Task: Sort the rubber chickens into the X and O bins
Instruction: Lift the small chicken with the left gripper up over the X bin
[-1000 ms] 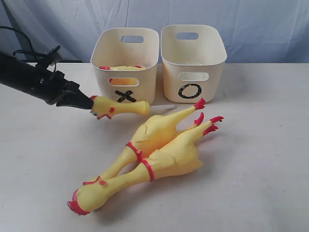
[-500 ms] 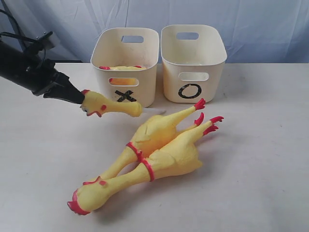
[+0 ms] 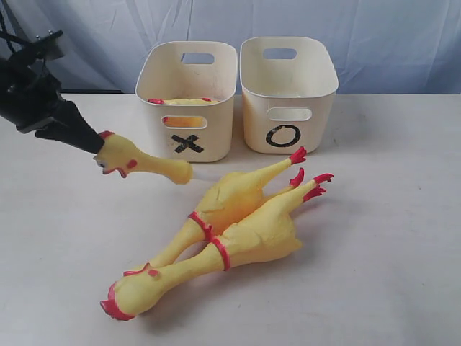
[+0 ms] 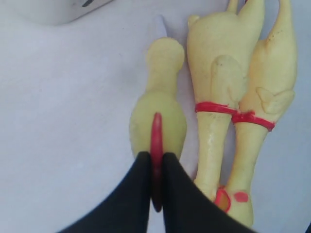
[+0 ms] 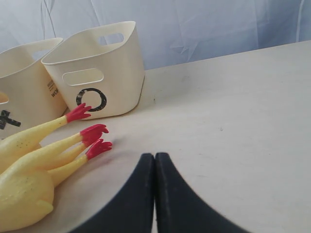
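**Left gripper pinching the loose chicken head, short of the bins**

Your left gripper (image 3: 97, 143) has its black fingers drawn in narrow on the red comb of the head-and-neck piece (image 3: 141, 160). The left wrist view shows the comb sandwiched between both tips. The piece is held up off the table (image 3: 389, 245), with its neck end slanting toward four o'clock. It sits at about eight o'clock from the X bin (image 3: 216, 133), near the front wall but apart from it.

The O bin (image 3: 317, 119) stands just beside the X bin at three o'clock, their rims nearly touching. Inside the X bin a yellow headless body (image 3: 184, 101) shows over the rim and through the slot handle.

The two whole chickens (image 3: 248, 238) lie side by side and touching, at six o'clock from the bins, with feet toward two o'clock and heads toward eight. Bare tabletop opens from three to five o'clock of them. Your right gripper (image 5: 154, 160) has its fingers pressed together on nothing, over that bare side, with the red feet near it
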Motion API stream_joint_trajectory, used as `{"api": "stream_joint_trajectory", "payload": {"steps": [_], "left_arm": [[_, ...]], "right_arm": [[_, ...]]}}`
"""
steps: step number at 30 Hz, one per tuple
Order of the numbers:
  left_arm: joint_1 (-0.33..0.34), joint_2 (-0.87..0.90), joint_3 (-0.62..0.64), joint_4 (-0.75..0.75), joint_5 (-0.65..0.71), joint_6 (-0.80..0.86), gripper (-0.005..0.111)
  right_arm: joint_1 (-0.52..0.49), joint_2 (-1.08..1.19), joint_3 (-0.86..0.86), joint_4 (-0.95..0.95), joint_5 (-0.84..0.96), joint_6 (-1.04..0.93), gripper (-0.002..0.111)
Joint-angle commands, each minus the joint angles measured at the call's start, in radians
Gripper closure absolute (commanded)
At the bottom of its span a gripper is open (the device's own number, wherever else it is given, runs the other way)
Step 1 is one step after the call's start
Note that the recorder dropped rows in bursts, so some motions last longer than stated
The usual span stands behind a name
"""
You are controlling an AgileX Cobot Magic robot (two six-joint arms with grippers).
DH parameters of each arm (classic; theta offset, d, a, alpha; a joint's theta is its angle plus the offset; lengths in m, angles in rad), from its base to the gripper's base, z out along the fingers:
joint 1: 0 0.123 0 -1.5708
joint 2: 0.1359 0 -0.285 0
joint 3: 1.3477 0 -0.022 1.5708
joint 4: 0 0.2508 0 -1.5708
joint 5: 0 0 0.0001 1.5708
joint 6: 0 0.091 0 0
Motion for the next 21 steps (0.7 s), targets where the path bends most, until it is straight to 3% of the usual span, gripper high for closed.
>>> {"api": "stream_joint_trajectory", "payload": {"steps": [1,13,17,21], "left_arm": [[-0.002,-0.08,0.003,0.005,0.009,-0.028,0.107],[-0.002,-0.271,-0.001,-0.002,0.034,-0.072,0.107],[-0.002,-0.283,-0.001,-0.121,0.034,-0.047,0.107],[-0.002,-0.283,-0.003,-0.134,0.034,-0.022,0.107]], "right_arm": [[0.002,-0.004,0.001,-0.001,-0.01,-0.003,0.109],[0.002,-0.004,0.001,-0.001,-0.01,-0.003,0.109],[0.002,-0.004,0.001,-0.001,-0.01,-0.003,0.109],[0.002,-0.004,0.001,-0.001,-0.01,-0.003,0.109]]}}
